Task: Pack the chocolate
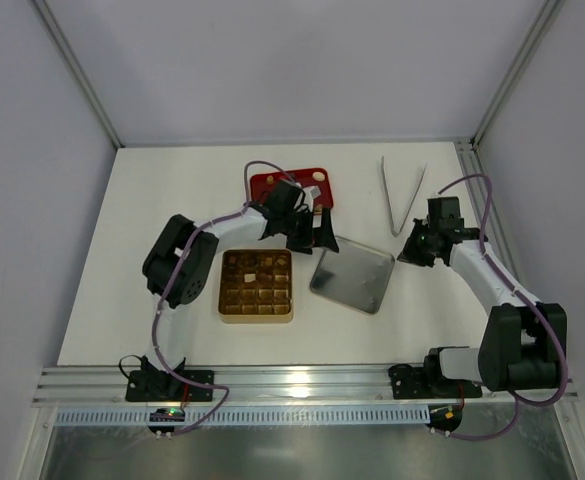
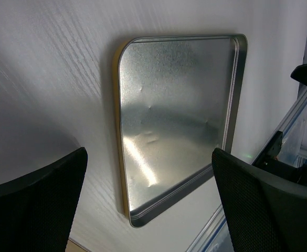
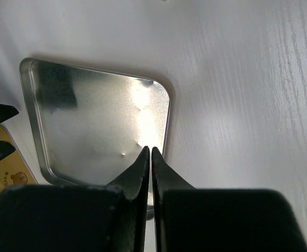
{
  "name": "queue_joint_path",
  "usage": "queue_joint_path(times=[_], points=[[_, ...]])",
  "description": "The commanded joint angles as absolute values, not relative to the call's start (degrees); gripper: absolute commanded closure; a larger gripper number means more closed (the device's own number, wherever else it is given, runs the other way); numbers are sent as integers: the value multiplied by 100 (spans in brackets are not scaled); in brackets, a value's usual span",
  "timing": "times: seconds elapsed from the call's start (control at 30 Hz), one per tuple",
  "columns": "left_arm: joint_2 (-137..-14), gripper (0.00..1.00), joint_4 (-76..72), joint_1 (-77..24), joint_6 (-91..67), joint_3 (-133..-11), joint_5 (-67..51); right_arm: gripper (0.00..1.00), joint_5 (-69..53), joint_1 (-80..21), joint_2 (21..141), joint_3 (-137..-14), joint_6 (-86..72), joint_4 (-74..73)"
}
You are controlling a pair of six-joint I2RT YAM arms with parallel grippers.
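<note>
Chocolate pieces, brown and one cream [image 1: 251,275], fill some compartments of the gold grid box [image 1: 222,310]. A few more pieces [image 1: 269,180] lie on the red tray [image 1: 260,186] behind my left arm. My left gripper [image 1: 313,238] is open and empty, between the red tray and the silver tin lid [image 1: 352,273]. In the left wrist view the lid [image 2: 179,121] lies ahead between my wide-apart fingers [image 2: 38,205]. My right gripper [image 1: 409,255] is shut and empty, just right of the lid. Its tips [image 3: 149,152] hover over the lid's right edge [image 3: 95,126].
Metal tweezers [image 1: 402,195] lie on the white table at the back right. A corner of the gold box [image 3: 6,170] shows at the left of the right wrist view. The aluminium rail [image 1: 302,385] runs along the near edge.
</note>
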State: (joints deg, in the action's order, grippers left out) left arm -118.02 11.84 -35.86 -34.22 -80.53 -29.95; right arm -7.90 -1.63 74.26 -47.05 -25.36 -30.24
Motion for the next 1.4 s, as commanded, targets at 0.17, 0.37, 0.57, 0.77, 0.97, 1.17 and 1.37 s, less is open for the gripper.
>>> queue_joint_path(times=[0.17, 0.37, 0.57, 0.77, 0.97, 1.17, 1.37], points=[[-12032, 3, 1441, -3577, -3340, -8429, -3023, 66, -853, -132, 7585, -4430, -2689, -2637], [-12190, 10, 1608, -3603, -3349, -8560, -2883, 64, -809, -158, 7866, -4219, -2777, -2347], [-12409, 19, 2091, -3718, -3173, -8832, -2541, 65, -712, -193, 8200, -4263, -2812, -2162], [-12638, 34, 2812, -3867, -2971, -9237, -1882, 66, -668, -193, 8490, -4342, -2804, -2048], [-12867, 48, 3558, -4008, -2830, -9633, -977, 66, -650, -211, 8578, -4377, -2795, -1969], [-13051, 62, 3954, -4209, -2690, -9879, -353, 66, -650, -220, 8631, -4438, -2795, -1925], [-13139, 72, 4061, -4333, -2698, -10019, -71, 66, -659, -229, 8561, -4421, -2795, -1881]])
